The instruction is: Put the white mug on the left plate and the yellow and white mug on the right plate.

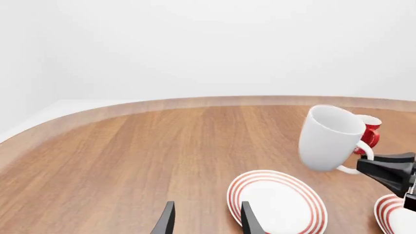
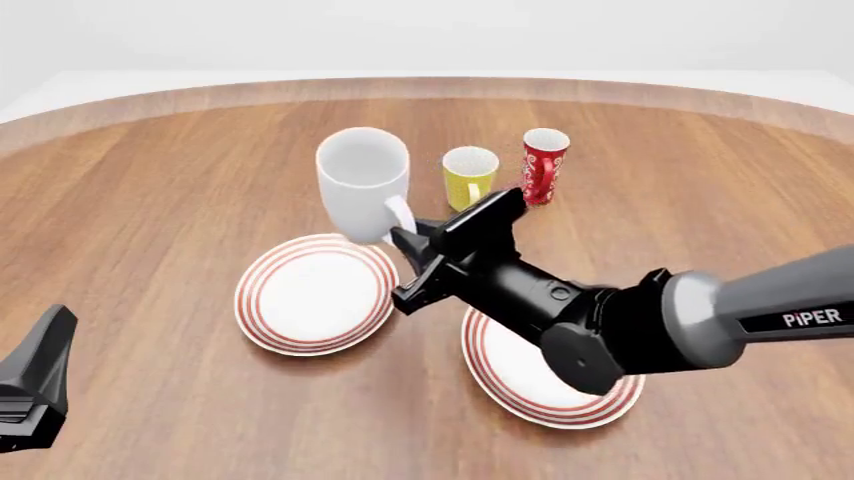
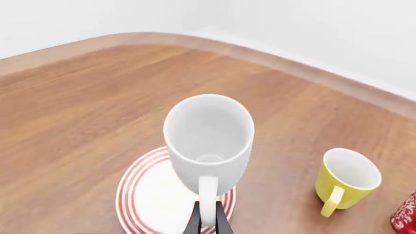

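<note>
The white mug (image 2: 363, 185) hangs in the air over the far edge of the left plate (image 2: 267, 300), mouth up and a little tilted. My right gripper (image 2: 404, 238) is shut on its loop handle; the right wrist view shows the fingers (image 3: 208, 222) pinching the handle below the white mug (image 3: 208, 139). The yellow and white mug (image 2: 469, 177) stands on the table behind, apart from both plates. The right plate (image 2: 527, 390) lies partly under the right arm. My left gripper (image 1: 206, 222) is open with nothing in it, low at the near left, short of the left plate (image 1: 279, 204).
A slim red mug (image 2: 543, 165) with a white pattern stands right of the yellow one. The table's curved far edge (image 2: 427, 88) runs behind the mugs. The right arm's body stretches across the right plate.
</note>
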